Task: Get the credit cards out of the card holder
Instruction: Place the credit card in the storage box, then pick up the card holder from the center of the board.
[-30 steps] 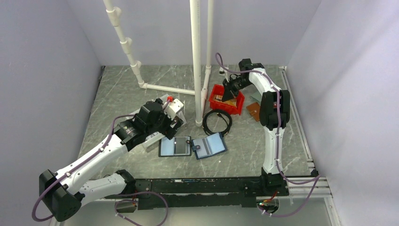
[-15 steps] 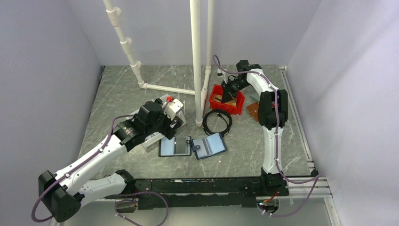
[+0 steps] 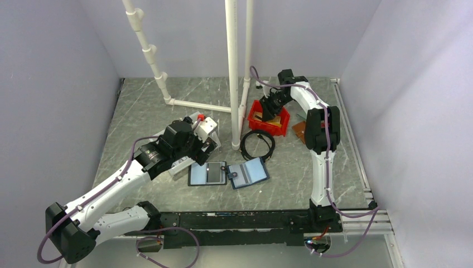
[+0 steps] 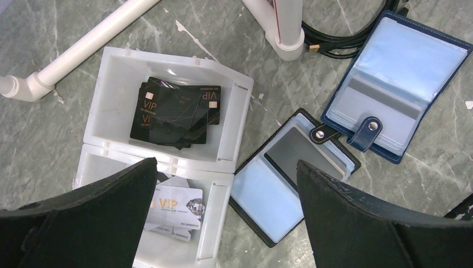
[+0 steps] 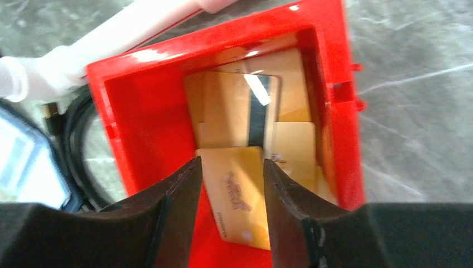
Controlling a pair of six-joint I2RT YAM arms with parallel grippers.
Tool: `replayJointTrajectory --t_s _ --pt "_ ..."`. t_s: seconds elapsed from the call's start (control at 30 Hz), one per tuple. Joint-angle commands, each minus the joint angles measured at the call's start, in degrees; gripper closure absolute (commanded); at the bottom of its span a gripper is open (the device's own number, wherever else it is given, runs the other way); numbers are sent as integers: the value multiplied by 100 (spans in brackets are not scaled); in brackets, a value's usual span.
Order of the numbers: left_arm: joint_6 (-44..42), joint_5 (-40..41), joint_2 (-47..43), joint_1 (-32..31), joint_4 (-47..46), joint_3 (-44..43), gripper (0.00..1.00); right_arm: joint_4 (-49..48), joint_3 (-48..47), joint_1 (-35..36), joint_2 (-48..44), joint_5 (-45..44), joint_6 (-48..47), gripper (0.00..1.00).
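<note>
The navy card holder (image 3: 249, 173) lies open on the table, light-blue inside, its tab toward the left; it also shows in the left wrist view (image 4: 401, 61). My right gripper (image 3: 269, 111) hangs over a red bin (image 3: 270, 129). In the right wrist view its jaws (image 5: 231, 163) stand apart. A gold-orange credit card (image 5: 237, 195) lies tilted and blurred below them, face up, on other gold cards (image 5: 228, 109), one with a black stripe. My left gripper (image 3: 205, 144) is open and empty above a white box and a folio (image 4: 226, 164).
The white two-part box (image 4: 234, 111) holds black VIP cards (image 4: 178, 111) and white VIP cards (image 4: 173, 206). A black-edged folio (image 4: 290, 184) lies open beside the card holder. A black cable coil (image 3: 257, 144), white pipes (image 3: 233, 72) and a brown wallet (image 3: 301, 131) stand nearby.
My right gripper has shifted a little to the left over the red bin. The left arm, card holder and folio have not moved.
</note>
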State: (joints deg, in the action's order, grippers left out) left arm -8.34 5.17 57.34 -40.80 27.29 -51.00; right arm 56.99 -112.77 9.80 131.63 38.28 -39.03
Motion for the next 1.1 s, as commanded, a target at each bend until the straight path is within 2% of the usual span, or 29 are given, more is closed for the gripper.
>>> replayJointTrajectory --t_s 0.0,0.23,0.37,0.73,0.87,1.0,1.07 --pt "-72 -135 -109 20 -124 20 0 -747 -66 30 -480 -889 589 48" --pt "-63 -154 -118 26 -122 20 1 -1485 602 23 -1338 -1345 786 36" --pt "-60 -148 -127 28 -122 12 1 -1650 1020 22 -1810 -1156 856 34" --pt "-13 -150 -101 63 -134 20 1 -2331 3065 -21 -3794 -446 780 28" --pt "165 -354 -83 133 -137 -6 1 -2898 4117 -161 -4808 -13 833 18" --pt "597 -677 -104 235 -157 -53 1 -3326 4854 -283 -5804 528 957 2" --pt "1082 -773 -174 246 -187 -54 1 -3400 5116 -347 -6191 810 969 1"
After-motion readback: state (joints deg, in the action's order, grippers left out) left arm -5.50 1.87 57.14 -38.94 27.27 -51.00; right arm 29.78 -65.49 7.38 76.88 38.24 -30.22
